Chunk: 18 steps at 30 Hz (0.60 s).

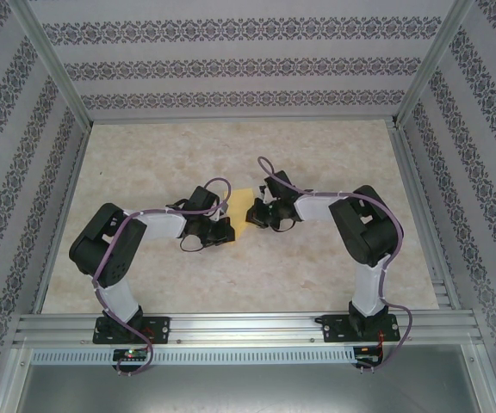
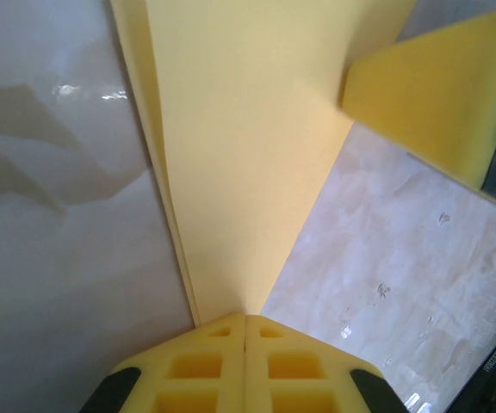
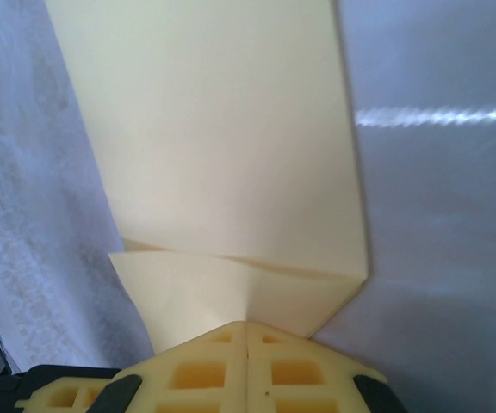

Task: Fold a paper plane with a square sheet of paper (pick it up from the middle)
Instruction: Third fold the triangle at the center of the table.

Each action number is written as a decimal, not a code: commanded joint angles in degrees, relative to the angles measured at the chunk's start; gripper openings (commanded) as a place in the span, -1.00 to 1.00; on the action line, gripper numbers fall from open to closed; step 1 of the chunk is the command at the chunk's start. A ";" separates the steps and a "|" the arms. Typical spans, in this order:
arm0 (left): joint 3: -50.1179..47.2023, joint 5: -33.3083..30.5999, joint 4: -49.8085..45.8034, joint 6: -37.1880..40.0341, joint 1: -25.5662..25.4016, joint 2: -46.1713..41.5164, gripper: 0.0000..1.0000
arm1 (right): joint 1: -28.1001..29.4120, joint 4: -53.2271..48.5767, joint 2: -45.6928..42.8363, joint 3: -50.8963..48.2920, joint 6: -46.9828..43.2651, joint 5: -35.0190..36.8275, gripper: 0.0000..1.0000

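The paper (image 1: 246, 205) is yellow and lies near the middle of the worktop (image 1: 231, 155), caught between the two end effectors, so that from above only a small patch of it shows between the black wrists. The left end effector (image 1: 228, 220) reaches it from the left and the right end effector (image 1: 258, 215) from the right, the two almost meeting over the sheet. In the left wrist view the yellow fingers (image 2: 196, 366) are pressed together with no gap. The paper comes out of the seam between them, narrow at the grip and widening toward the far end, with the edge of a second layer showing along its left side. The left end effector is therefore closed on the paper. At the upper right of that view a yellow finger of the right end effector slants across, with its dark part just beyond it. In the right wrist view the fingers (image 3: 300, 374) are likewise closed tight, pinching the paper at a folded part. A small pale fold lies just above the fingertips, a crease runs across, and a broad flat panel stretches beyond it. Whether the sheet touches the worktop cannot be told. The worktop is pale, marbled and glossy. The left arm (image 1: 114, 245) and right arm (image 1: 368, 228) bend with elbows outward, their bases on a metal rail (image 1: 248, 327) at the near edge. Patterned walls (image 1: 231, 69) stand on the left, right and far sides.
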 commanded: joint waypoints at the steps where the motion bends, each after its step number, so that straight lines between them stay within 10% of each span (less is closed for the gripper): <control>1: -3.45 -3.28 -9.35 0.12 -0.53 1.10 -1.00 | -3.59 -2.05 2.48 1.58 -2.45 7.73 -1.00; 18: -3.92 -2.33 -9.74 0.57 -0.58 -1.82 -1.00 | -5.22 -4.58 4.78 4.39 -2.72 10.09 -1.00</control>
